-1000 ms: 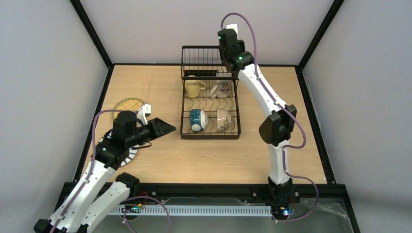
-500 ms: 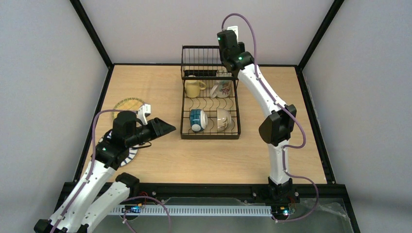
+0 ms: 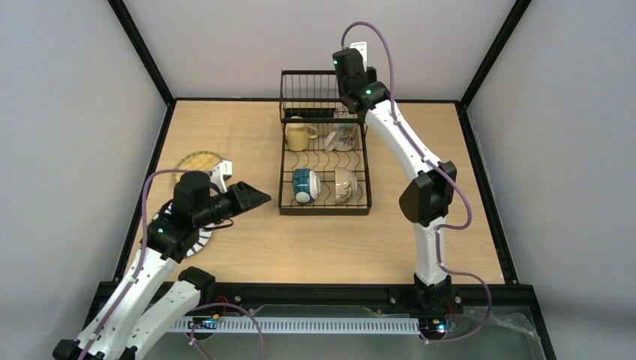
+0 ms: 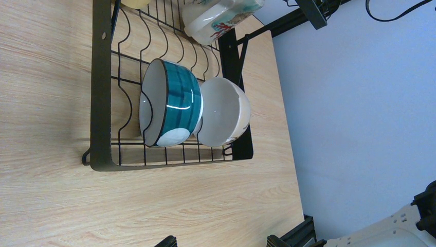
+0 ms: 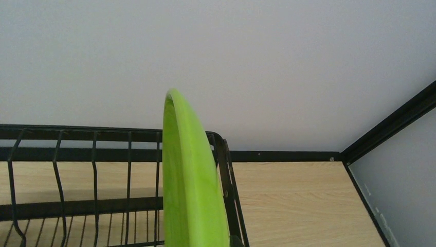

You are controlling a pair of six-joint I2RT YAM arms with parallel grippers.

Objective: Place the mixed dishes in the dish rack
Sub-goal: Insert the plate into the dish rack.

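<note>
The black wire dish rack (image 3: 324, 201) stands mid-table. It holds a pale yellow mug (image 3: 299, 136), a patterned cup (image 3: 343, 137), a blue-outside bowl (image 3: 304, 185) and a white bowl (image 3: 345, 184). My right gripper (image 3: 353, 91) hovers at the rack's tall rear basket. It is shut on the lime green plate (image 5: 191, 180), held edge-up just inside the basket's right wall (image 5: 224, 170). The tan woven plate (image 3: 199, 162) lies at the left. The black-striped plate (image 3: 198, 241) lies partly under my left arm. My left gripper (image 3: 259, 199) is open over bare table.
Black frame rails (image 3: 315, 289) border the table on all sides, with grey walls close behind. In the left wrist view the rack's near corner (image 4: 100, 163) lies ahead of the open fingertips (image 4: 165, 241).
My right wrist has crept slightly left and down above the rack's rear basket, carrying the green plate. The left arm has not moved.
</note>
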